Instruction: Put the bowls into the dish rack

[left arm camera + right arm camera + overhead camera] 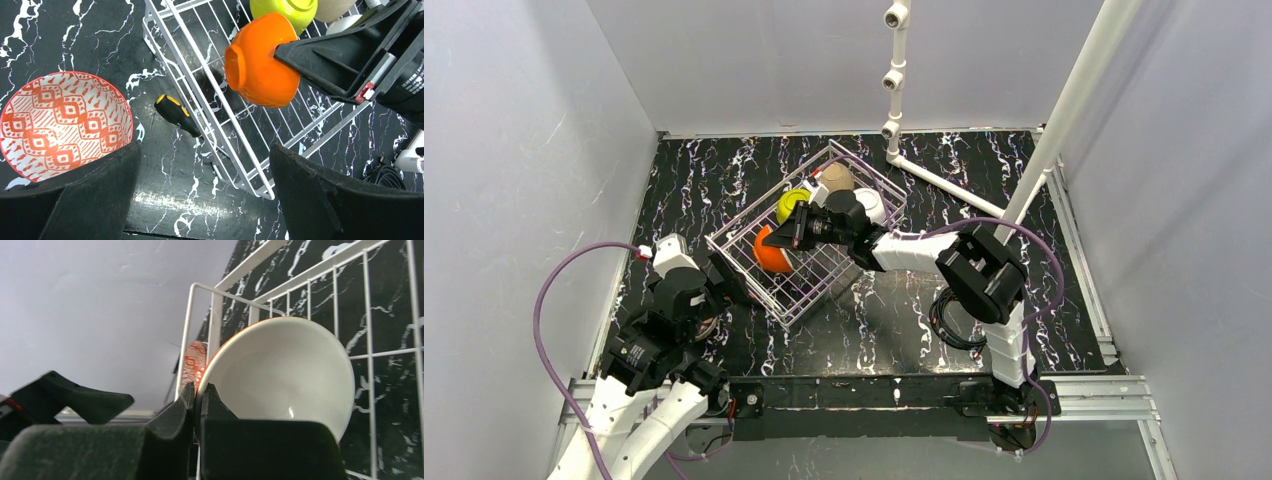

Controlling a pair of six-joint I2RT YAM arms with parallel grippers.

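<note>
Right gripper [796, 231]: clamped on orange bowl [260, 65] rim, inside dish rack [200, 102], toward its 7 o'clock end.
Left gripper [204, 148]: spread wide, empty; red-patterned bowl [65, 125] on surface [75, 40] at 9 o'clock.

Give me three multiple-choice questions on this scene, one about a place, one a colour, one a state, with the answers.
1. Where is the red-patterned bowl? A) on a shelf B) on the table beside the dish rack C) on the floor
2. What colour is the outside of what the right gripper holds? A) blue B) purple C) orange
3. The left gripper is: A) open and empty B) shut on a bowl C) shut on a cable
Answers: B, it lies outside the wires; C, the orange bowl is pinched by its rim; A, its jaws stand apart, nothing between.
</note>
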